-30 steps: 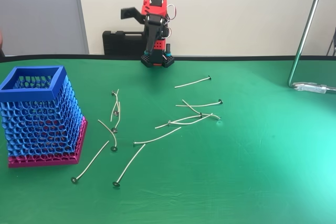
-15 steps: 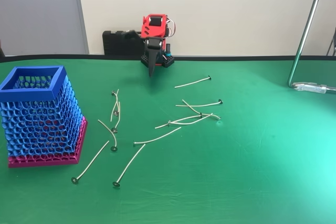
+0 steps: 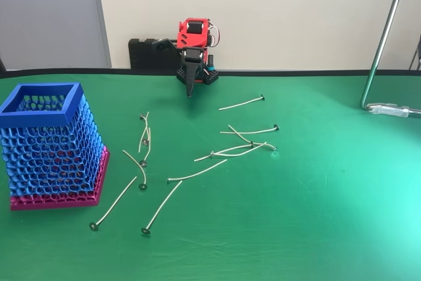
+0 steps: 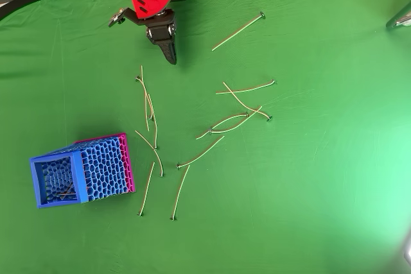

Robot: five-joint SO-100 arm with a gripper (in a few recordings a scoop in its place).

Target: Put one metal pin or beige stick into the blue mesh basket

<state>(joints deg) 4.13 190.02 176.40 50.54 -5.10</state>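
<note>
On the green table (image 3: pixel 329 215), the pincer (image 3: pixel 190 91) hangs together, barely moved since half a second ago.

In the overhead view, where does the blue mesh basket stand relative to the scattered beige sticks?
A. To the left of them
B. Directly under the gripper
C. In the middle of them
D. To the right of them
A: the blue mesh basket sits at lower left, apart from the gripper near the top, with the beige sticks spread to its right.
</note>
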